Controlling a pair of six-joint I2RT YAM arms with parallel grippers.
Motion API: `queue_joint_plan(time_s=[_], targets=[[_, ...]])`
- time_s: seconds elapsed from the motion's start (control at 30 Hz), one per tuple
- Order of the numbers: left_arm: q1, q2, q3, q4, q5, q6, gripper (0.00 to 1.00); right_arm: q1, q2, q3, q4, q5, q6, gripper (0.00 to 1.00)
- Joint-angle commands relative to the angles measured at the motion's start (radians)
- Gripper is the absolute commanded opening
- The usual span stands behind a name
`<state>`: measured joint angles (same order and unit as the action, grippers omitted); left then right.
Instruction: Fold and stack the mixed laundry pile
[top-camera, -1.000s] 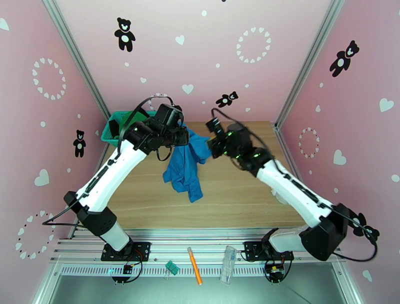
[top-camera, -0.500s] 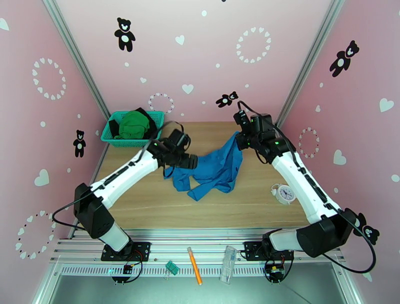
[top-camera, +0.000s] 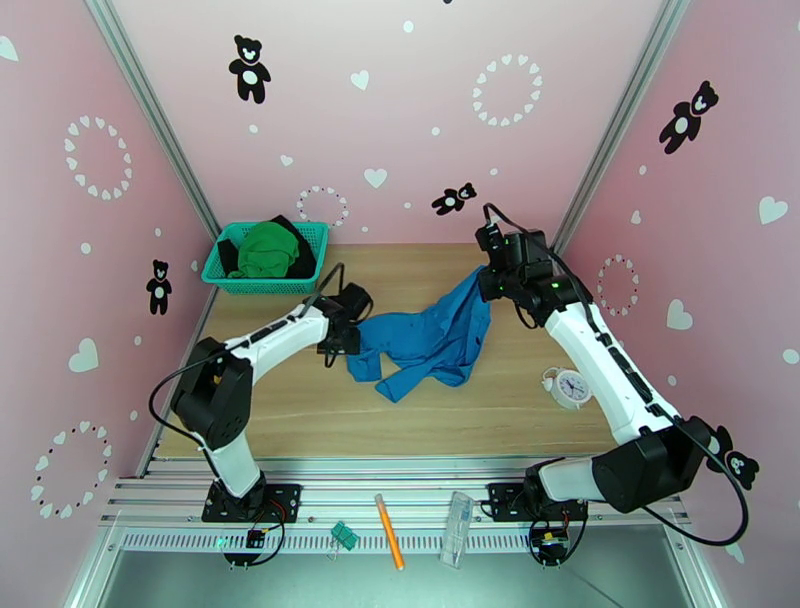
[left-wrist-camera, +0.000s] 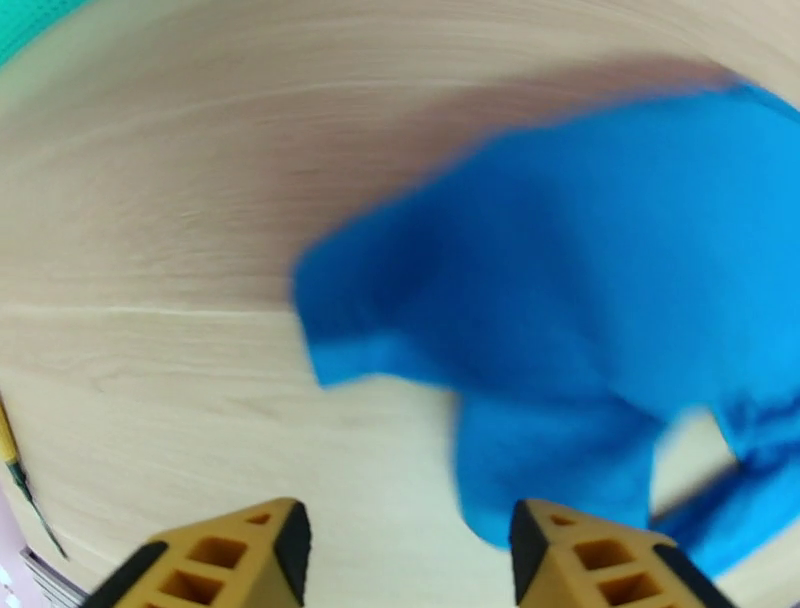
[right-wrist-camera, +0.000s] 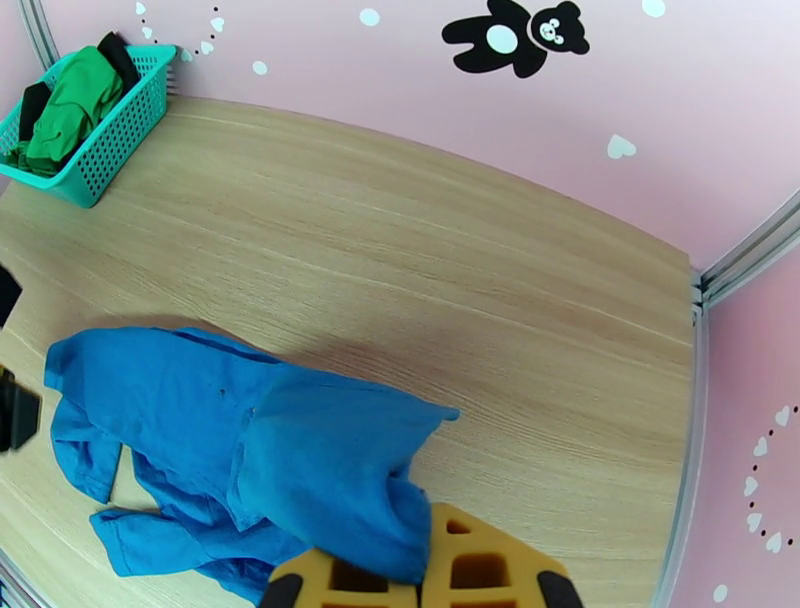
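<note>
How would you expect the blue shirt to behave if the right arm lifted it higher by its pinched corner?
Probably floppy: the blue shirt drapes from the right gripper in a sagging line, the rest crumpled on the table. Likely light, since one pinched corner holds it up. Pushed, it would probably bunch rather than slide flat.

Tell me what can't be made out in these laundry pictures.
Left wrist view: the blue shirt is motion-blurred; no pocket or seams readable.
Right wrist view: the shirt drapes over the right gripper, hiding where the jaws pinch it.
Top view: the black garment lies mostly under the green garment in the basket.
Top view: the clock is too small to read.
</note>
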<state>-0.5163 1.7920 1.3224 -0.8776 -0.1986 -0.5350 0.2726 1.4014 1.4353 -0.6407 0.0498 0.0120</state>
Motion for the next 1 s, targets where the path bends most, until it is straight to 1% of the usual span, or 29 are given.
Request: queue_joint_plan(time_s=[0.0,0.13,0.23,0.43,0.53,0.63,0.73,0.83,0.93,0.97], targets=[[0.054,0.008,-0.02,0.063,0.091,-0.056,0.53,-0.003,-0.02,-0.028,-0.009,0.004,0.016,0.0],[0.1,0.038,-0.042,0.094,0.156,-0.075,0.48,-0.003,-0.02,-0.038,-0.008,0.003,0.019,0.0],[0.104,0.066,-0.056,0.123,0.193,-0.08,0.47,-0.003,-0.014,-0.04,-0.007,0.002,0.023,0.0],[0.109,0.116,-0.08,0.15,0.169,-0.089,0.47,-0.004,-0.008,-0.052,-0.004,-0.017,0.034,0.0],[0.111,0.155,-0.078,0.16,0.159,-0.087,0.49,-0.003,-0.012,-0.064,-0.001,-0.019,0.038,0.0],[0.113,0.201,-0.071,0.176,0.143,-0.083,0.48,-0.003,-0.02,-0.075,0.0,-0.025,0.045,0.0],[0.115,0.245,-0.047,0.184,0.119,-0.076,0.39,-0.003,-0.031,-0.088,0.002,-0.032,0.051,0.0],[0.12,0.275,-0.008,0.182,0.103,-0.062,0.28,-0.003,-0.046,-0.099,0.001,-0.034,0.055,0.0],[0.12,0.295,0.032,0.175,0.093,-0.047,0.12,-0.003,-0.062,-0.113,0.0,-0.037,0.062,0.0],[0.121,0.298,0.048,0.17,0.089,-0.043,0.02,-0.003,-0.066,-0.118,0.001,-0.039,0.064,0.0]])
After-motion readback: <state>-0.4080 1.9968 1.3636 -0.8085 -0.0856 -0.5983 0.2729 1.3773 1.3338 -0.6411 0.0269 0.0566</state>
